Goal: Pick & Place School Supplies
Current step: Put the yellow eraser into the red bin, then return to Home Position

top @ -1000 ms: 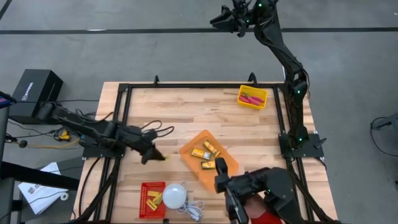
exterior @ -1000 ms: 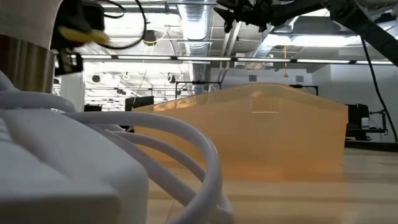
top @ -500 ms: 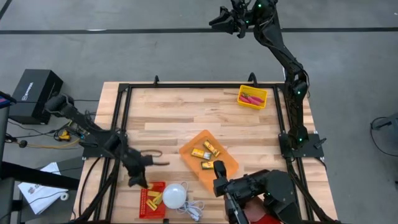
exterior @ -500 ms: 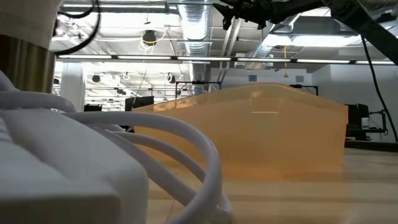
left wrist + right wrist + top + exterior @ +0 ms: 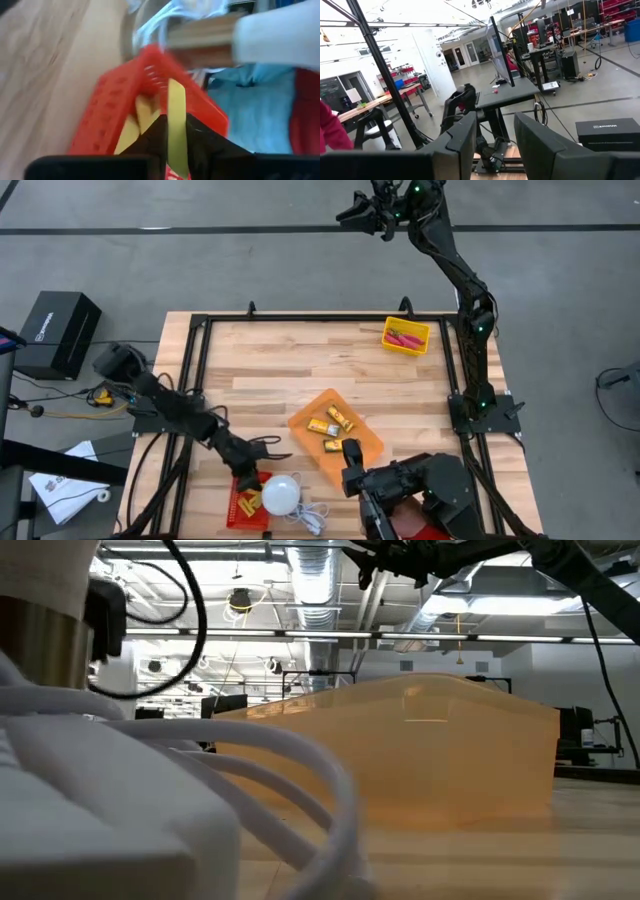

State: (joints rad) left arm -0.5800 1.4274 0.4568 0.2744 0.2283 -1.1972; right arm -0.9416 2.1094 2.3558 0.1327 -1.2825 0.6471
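- High view: left hand (image 5: 243,481) sits over the red bin (image 5: 236,507) at the near-left desk (image 5: 270,370) corner; bin has yellow blocks (image 5: 249,500) inside, white dome (image 5: 283,494) touching its right side, cord trailing right.
- High view: orange tray (image 5: 368,442) mid-desk holds three orange-yellow packets (image 5: 331,428), close together.
- High view: yellow bin (image 5: 422,346) at far-right corner holds the red-handled scissor tools (image 5: 404,338).
- High view: right arm is raised, right hand (image 5: 361,208) up beyond the far desk edge, well apart from all items. Black box (image 5: 58,330) on the floor to the left; a dark machine covers the near-right desk edge.
- Low view: white cord and dome base block the left foreground; orange tray wall (image 5: 430,755) fills the middle; right arm crosses the top.
- Left wrist view: left hand (image 5: 171,131) closed, gripping a thin yellow block (image 5: 175,125) upright between its fingers, right over the red bin (image 5: 110,115); more yellow pieces in the bin.
- Right wrist view: right hand (image 5: 494,135) fingers parted, nothing between them; only room, stands and a black box beyond.
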